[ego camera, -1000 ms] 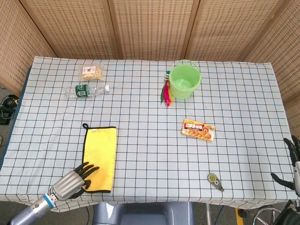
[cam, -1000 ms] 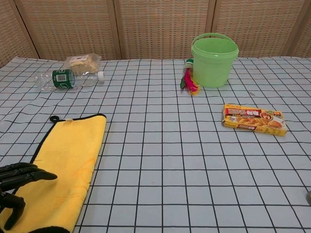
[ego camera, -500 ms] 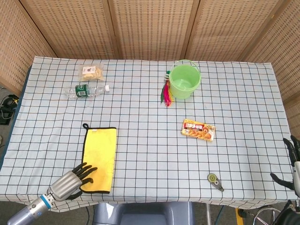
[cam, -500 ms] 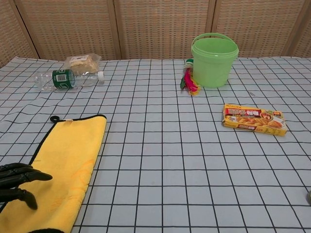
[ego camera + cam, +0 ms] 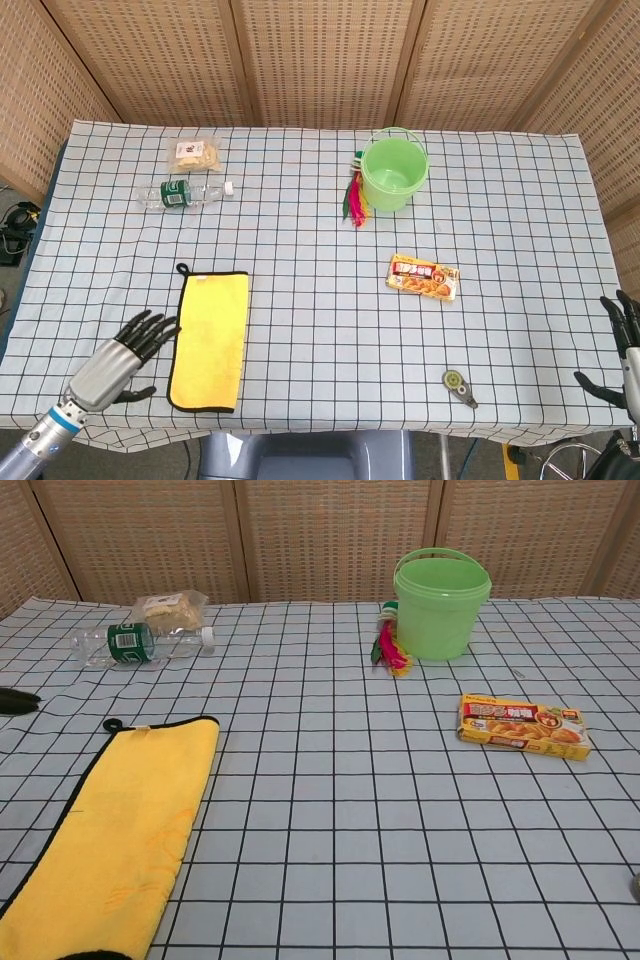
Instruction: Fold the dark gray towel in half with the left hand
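1. Towel [image 5: 210, 340]: lying flat near the front left of the table [image 5: 320, 330], long side running front to back, yellow face up, dark trim along the edges, hanging loop at the far left corner. Narrow strip shape, likely already folded in half; no dark gray face visible, so not certain.
2. Left hand [image 5: 118, 350]: just beside the towel's left edge, apart from it, fingers [image 5: 150, 325] spread, holding nothing. Only a dark fingertip visible at the left edge of the chest view.
3. Right hand [image 5: 618, 350]: at the front right table edge, well apart from the towel, fingers apart, holding nothing.
4. Progress, as a judgement: fold seemingly complete, hand off the cloth; little left beyond checking that the edges line up.
5. Count, task thing: one towel.
6. Count, other things: one green bucket [image 5: 394, 173]; one feathered shuttlecock [image 5: 355, 200] touching the bucket's left side; one water bottle [image 5: 186, 193] lying on its side; one snack bag [image 5: 193, 153] just behind the bottle; one food box [image 5: 424, 277] right of centre; one small round thing [image 5: 460, 385] near the front edge, too small to identify.
7. Count, hands: two, one per arm.
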`<state>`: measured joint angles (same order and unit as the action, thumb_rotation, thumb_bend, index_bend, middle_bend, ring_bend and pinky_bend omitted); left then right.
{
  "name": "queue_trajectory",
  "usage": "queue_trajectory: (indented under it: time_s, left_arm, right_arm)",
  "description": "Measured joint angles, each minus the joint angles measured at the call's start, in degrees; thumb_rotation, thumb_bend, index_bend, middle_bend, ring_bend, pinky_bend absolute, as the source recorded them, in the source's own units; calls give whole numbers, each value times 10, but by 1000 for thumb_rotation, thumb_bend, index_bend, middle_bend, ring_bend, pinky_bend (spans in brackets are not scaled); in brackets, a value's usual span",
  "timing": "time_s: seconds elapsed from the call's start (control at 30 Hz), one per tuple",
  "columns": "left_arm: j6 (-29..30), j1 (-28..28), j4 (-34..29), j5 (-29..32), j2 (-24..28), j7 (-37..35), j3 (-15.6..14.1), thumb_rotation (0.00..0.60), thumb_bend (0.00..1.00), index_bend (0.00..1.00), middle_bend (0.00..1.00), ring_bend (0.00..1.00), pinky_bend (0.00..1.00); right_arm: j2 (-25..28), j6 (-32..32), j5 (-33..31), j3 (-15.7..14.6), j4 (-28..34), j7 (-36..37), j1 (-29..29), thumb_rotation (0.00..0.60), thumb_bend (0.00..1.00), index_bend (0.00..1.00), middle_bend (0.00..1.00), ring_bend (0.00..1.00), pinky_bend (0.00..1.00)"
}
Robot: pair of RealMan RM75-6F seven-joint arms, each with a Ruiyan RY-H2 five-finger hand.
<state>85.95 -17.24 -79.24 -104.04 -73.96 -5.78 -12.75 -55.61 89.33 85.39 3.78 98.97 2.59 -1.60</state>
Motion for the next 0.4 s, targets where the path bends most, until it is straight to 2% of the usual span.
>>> queue_trajectory:
  time_s: [0.27, 0.4]
  left_arm:
    - [30, 44, -152, 132, 58, 116, 69, 600, 97, 0, 0, 0, 0]
    - [27, 57, -184, 164, 80, 150, 88, 600, 96, 0, 0, 0, 0]
  right_arm:
    - [-11, -3, -3, 1, -14, -17, 3, 600, 0, 0, 0, 0, 0]
    - [-16, 0, -8, 4, -19, -20, 3, 600, 0, 0, 0, 0, 0]
